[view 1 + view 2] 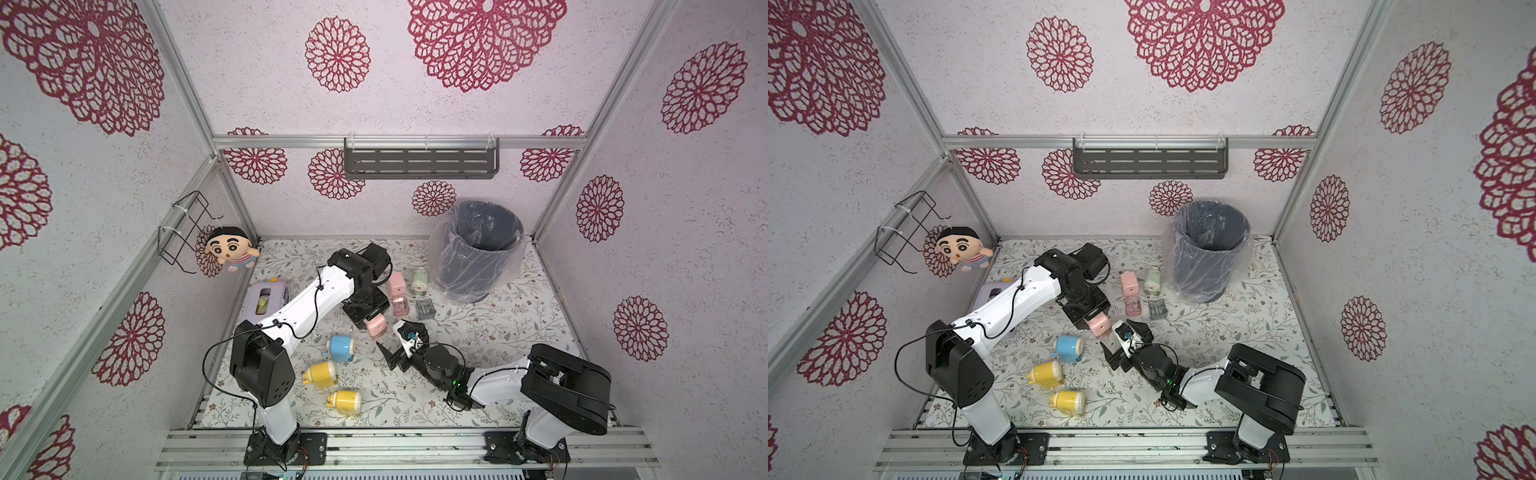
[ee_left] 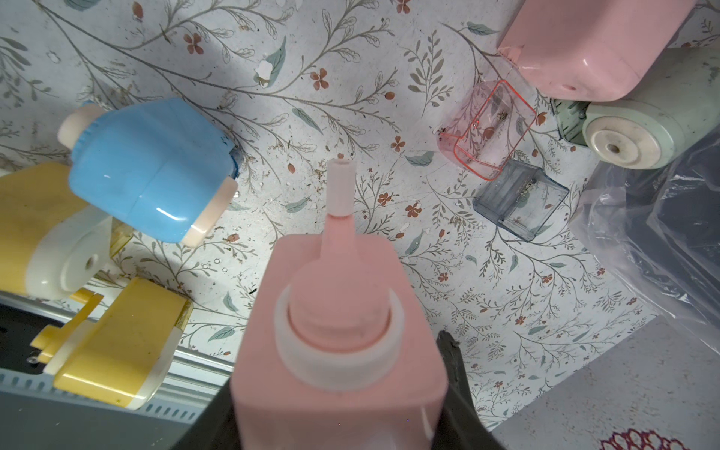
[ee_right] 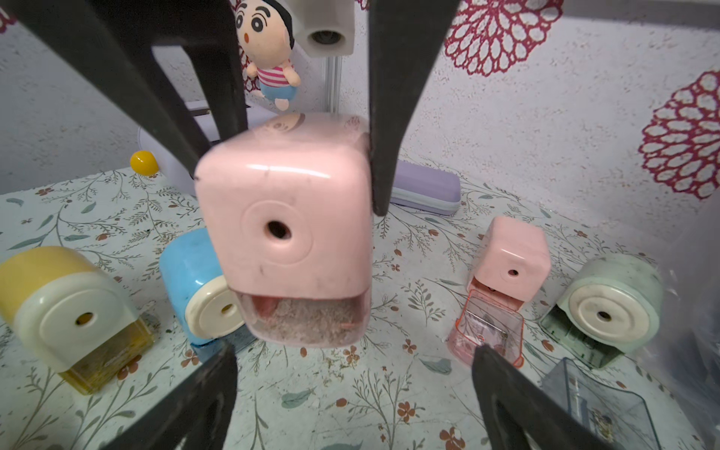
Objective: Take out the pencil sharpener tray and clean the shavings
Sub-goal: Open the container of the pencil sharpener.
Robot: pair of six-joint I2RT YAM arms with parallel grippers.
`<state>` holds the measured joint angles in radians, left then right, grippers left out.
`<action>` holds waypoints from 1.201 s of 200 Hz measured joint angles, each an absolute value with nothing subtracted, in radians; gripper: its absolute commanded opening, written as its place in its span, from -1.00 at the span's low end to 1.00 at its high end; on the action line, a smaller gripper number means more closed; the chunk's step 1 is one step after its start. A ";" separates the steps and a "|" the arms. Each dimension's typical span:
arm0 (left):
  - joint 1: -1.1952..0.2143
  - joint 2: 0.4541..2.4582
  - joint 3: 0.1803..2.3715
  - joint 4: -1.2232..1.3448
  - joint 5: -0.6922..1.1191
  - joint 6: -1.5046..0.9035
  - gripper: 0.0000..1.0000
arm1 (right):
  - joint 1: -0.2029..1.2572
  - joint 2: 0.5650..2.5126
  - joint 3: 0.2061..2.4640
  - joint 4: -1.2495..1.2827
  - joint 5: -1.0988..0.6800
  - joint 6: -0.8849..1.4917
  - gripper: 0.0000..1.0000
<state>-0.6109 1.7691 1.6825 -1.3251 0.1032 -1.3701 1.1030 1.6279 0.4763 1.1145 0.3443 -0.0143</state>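
White walls [image 1: 395,112] printed with magenta medallions enclose a table covering [image 1: 498,353] of leaves and small flowers, with a plastic-lined bin [image 1: 478,249] standing toward its far right corner. Near the middle, the left gripper [image 1: 375,323] is clamped on the flanks of a pink pencil sharpener [image 3: 284,218], which looks raised off the covering. Its long axis runs roughly level from the crank end, turned toward the left wrist camera, to the pencil-hole face, which points straight at the right gripper [image 3: 354,352]. That pincer's fingers stand wide apart just short of the face, touching nothing. On the near left lie a blue sharpener [image 1: 340,347] and two yellow sharpeners [image 1: 322,374]. Beside the bin are a second pink sharpener [image 1: 396,284] and a pale green sharpener [image 1: 419,279], with a loose pink tray [image 1: 400,307] and a loose grey tray [image 1: 424,309] just in front of them. The held sharpener's clear tray [image 3: 304,342] sits in its slot at the bottom, below the hole, and tan shavings [image 3: 307,317] fill it.
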 measured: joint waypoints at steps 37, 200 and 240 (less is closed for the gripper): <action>-0.612 1.769 1.682 -1.325 0.091 -1.382 -0.43 | 1.103 1.688 0.486 1.195 0.345 -0.018 0.88; -0.613 1.769 1.682 -1.324 0.075 -1.388 -0.42 | 1.115 1.784 0.583 1.215 0.341 -0.027 0.35; -0.612 1.769 1.682 -1.326 0.065 -1.394 -0.42 | 1.122 1.788 0.583 1.216 0.342 -0.035 0.22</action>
